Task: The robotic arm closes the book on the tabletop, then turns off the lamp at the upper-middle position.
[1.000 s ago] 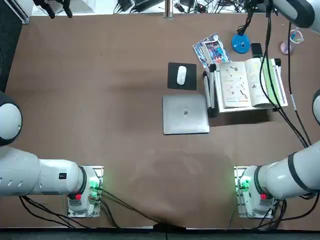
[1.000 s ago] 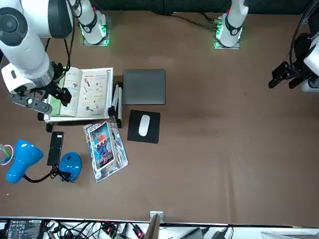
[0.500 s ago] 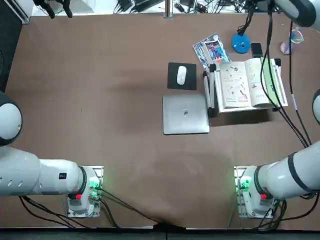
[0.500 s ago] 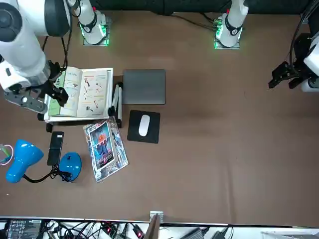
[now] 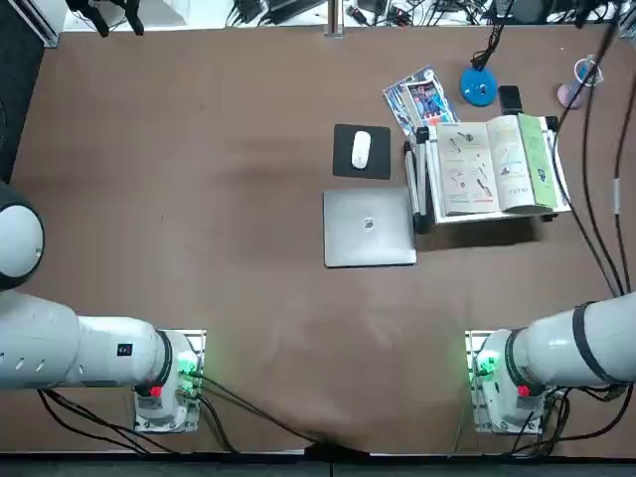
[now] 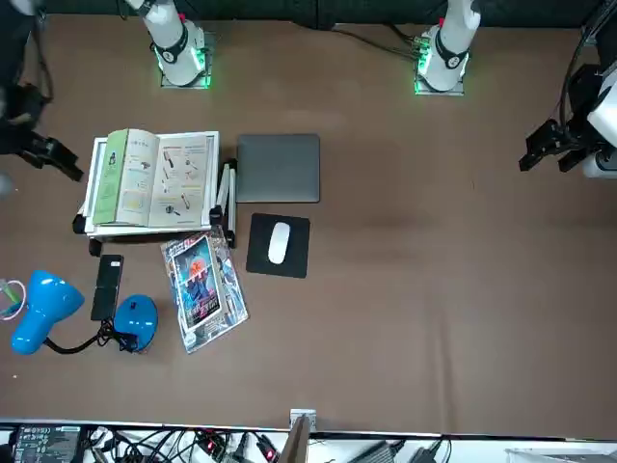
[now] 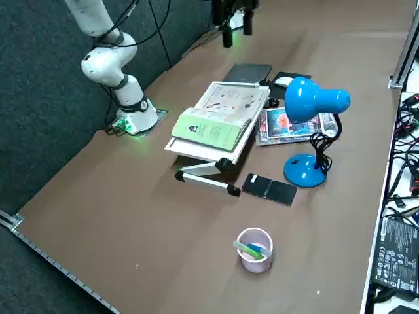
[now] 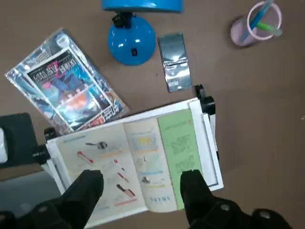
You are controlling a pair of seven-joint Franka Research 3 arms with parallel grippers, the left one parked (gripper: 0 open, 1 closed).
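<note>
Open book [image 5: 496,167] above brown tabletop [image 5: 248,248]; right gripper [image 8: 142,183] over it.

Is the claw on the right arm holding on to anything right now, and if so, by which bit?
Nothing is held: the right claw is open, with the open book lying beyond its parted fingers.

- Tabletop [image 5: 248,288]: matt, mostly smooth brown
- Book [image 8: 143,167]: paper pages, low sheen
- Lamp [image 7: 308,101]: glossy blue, smooth, plastic-looking
- Laptop [image 5: 369,228]: smooth grey, metal-looking
- Leaflets [image 8: 69,86]: in shiny, crinkled clear plastic
- Phone [image 8: 175,62]: glossy, reflective
- Mouse pad [image 6: 258,253]: matt black
</note>
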